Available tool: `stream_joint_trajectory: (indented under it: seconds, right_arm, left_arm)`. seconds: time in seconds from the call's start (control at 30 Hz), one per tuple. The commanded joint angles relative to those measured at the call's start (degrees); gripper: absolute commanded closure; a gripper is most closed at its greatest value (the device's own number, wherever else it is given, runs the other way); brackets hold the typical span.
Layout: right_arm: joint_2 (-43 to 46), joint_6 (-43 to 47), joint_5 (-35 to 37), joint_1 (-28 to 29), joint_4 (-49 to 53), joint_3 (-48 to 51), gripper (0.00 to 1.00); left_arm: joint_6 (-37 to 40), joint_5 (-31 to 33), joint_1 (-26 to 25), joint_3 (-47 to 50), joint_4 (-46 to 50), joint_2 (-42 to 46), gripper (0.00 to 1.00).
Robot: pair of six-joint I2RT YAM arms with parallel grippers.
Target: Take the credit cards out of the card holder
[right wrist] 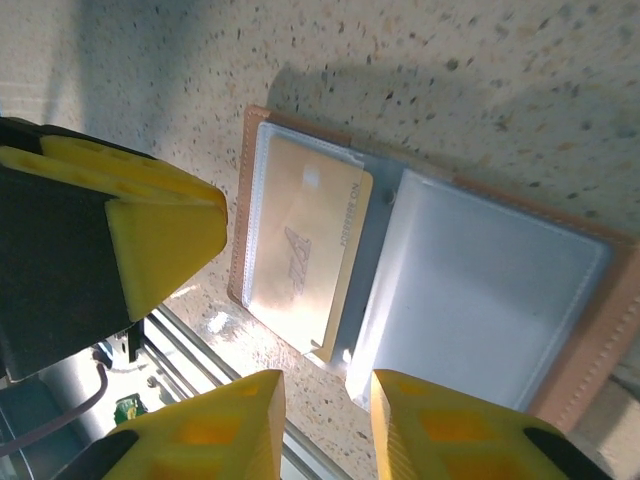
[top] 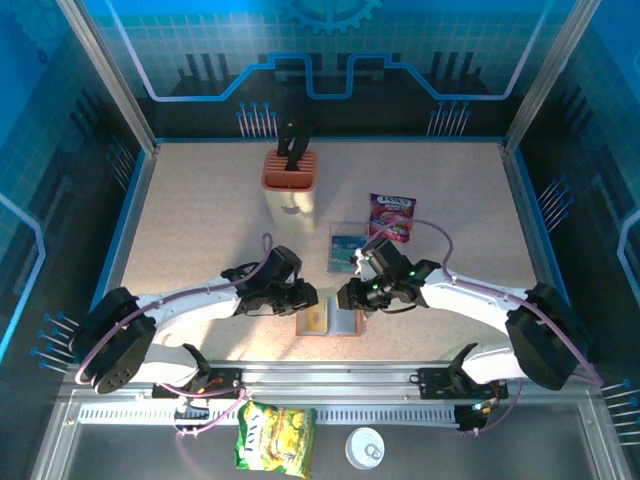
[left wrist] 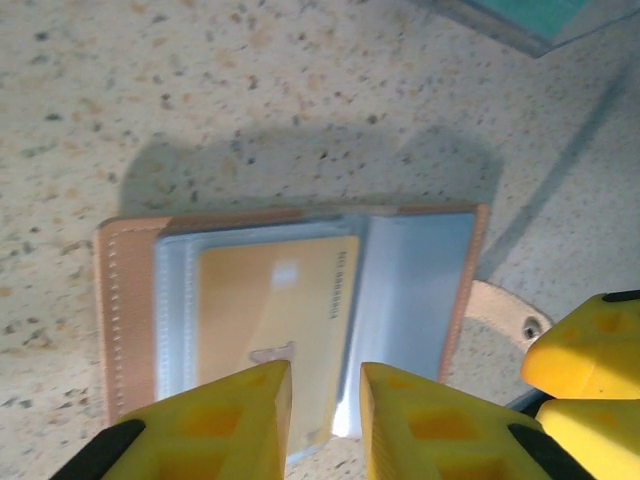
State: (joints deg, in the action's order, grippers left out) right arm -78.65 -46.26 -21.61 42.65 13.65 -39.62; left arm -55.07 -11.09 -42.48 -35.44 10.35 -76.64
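Observation:
The card holder (top: pixel 345 322) lies open and flat on the table between my two grippers, brown rim (left wrist: pixel 125 320) outside, grey-blue pockets inside. A tan credit card (left wrist: pixel 270 320) sticks partway out of its left pocket (right wrist: pixel 300 240). My left gripper (left wrist: pixel 325 400) hovers over the holder's far edge, jaws a narrow gap apart, with the card's long edge and corner showing in that gap. My right gripper (right wrist: pixel 325 410) hangs over the same far edge, open, with table and a pocket's corner showing between its fingers. The right pocket (right wrist: pixel 480 270) looks empty. Teal credit cards (top: pixel 347 250) lie in a clear tray.
The clear tray (top: pixel 333 262) sits just behind the holder, a purple snack packet (top: pixel 392 217) beside it. A knife block (top: pixel 290 180) stands further back. The two grippers are close together (top: pixel 325 297). A yellow packet (top: pixel 275 438) and white lid (top: pixel 365 448) lie below the table's front rail.

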Motion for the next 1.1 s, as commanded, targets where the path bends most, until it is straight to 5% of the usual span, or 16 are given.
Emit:
stream_joint_trajectory:
  seconds: [0.0, 1.07]
  right_arm:
    - [-2.75, -1.69, -1.33, 1.82, -3.22, -2.19, 0.71]
    - [-16.13, -2.3, -2.83, 5.83, -6.95, -6.17, 0.72]
  left_arm:
    - [1.51, 1.84, 0.47, 1.57, 2.75, 1.58, 0.76]
    - [1.13, 0.9, 0.38, 5.95, 0.73, -1.78, 0.87]
